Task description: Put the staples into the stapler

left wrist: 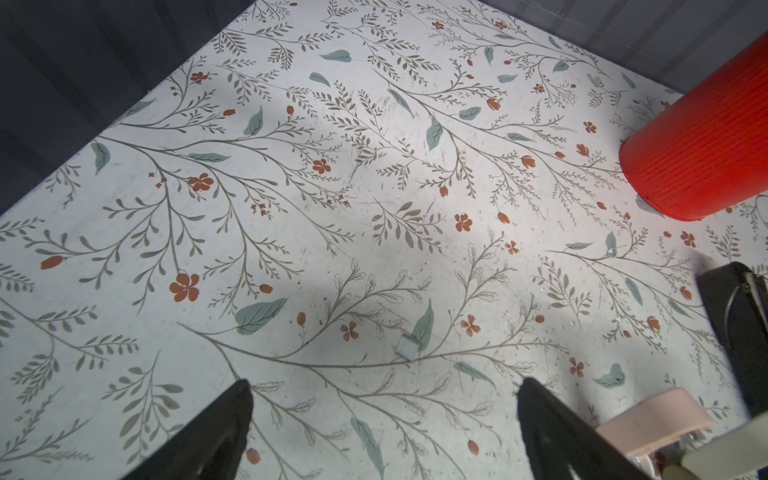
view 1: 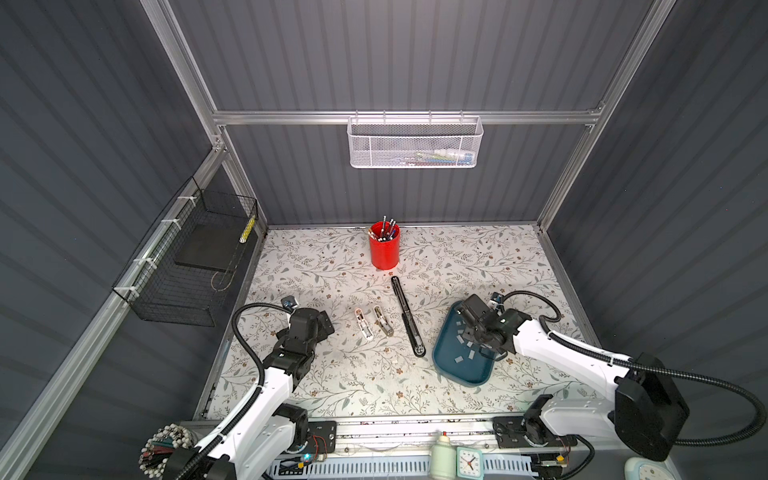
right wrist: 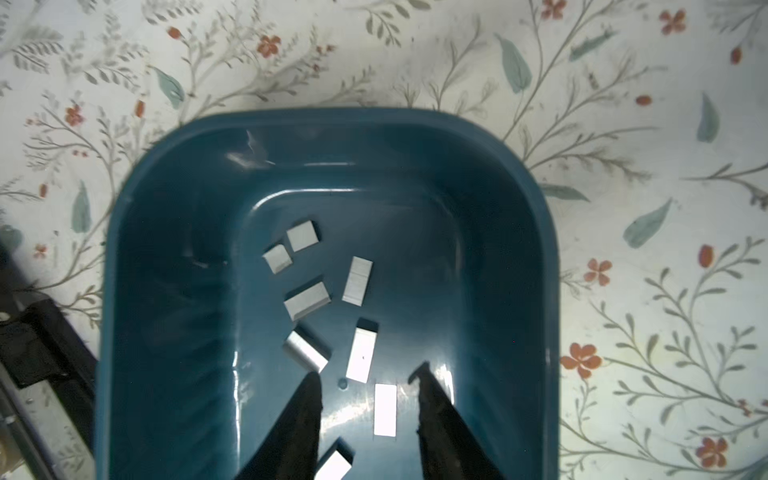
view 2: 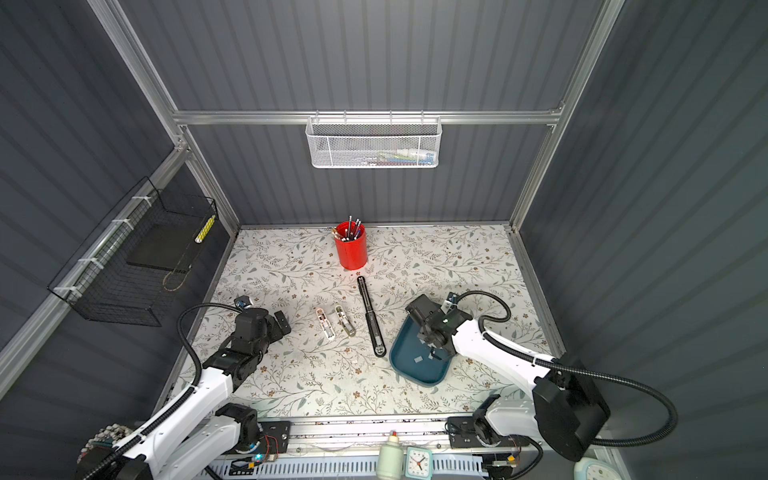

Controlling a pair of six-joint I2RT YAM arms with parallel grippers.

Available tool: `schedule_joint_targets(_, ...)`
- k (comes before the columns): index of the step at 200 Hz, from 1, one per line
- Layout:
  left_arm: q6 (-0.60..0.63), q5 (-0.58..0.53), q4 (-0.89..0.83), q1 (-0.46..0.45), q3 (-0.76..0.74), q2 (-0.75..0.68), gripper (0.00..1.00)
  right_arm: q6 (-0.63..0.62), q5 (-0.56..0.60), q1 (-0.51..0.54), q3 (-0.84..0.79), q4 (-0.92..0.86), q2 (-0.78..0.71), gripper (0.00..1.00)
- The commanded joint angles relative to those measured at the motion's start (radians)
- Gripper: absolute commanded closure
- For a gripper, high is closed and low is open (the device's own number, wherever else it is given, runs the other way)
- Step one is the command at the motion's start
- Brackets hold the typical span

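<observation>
the staples (right wrist: 358,280), short pale grey strips of joined metal, lie scattered flat on the floor of the teal plastic tray (right wrist: 332,116). the tray sits on the floral-patterned table (view 1: 332,382), near the long black stapler (view 1: 407,318) that lies opened out flat.

each strip is probably very light and stiff, but brittle where the staples join. it is likely slick on the glossy tray, so it may skid or snap. a pinch across the two long sides near the middle looks safest.

the right end effector (right wrist: 368,374) hangs inside the tray, open and gripping nothing, with one loose strip (right wrist: 385,409) lying between its fingers. the left end effector (left wrist: 385,385) is spread wide over bare table, empty.

in both top views the right wrist hides part of the tray and the fingertips. another strip is cut off at the right wrist view's edge. the stapler's loading channel is too small to make out.
</observation>
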Motion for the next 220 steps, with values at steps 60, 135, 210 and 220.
schedule_joint_targets(60, -0.003, -0.012, -0.006, 0.008, 0.027, 0.006, 0.00, 0.008, -0.133, -0.037, -0.052, 0.141, 0.094, 0.59)
schedule_joint_targets(135, -0.004, -0.014, -0.008, 0.008, 0.026, 0.002, 0.00, 0.009, -0.099, -0.048, -0.061, 0.144, 0.165, 0.62)
schedule_joint_targets(210, -0.003, -0.017, -0.009, 0.008, 0.026, -0.001, 0.00, 0.008, -0.078, -0.047, -0.056, 0.127, 0.203, 0.66)
schedule_joint_targets(220, -0.004, -0.017, -0.008, 0.008, 0.026, 0.000, 0.00, 0.006, -0.076, -0.047, -0.053, 0.123, 0.215, 0.67)
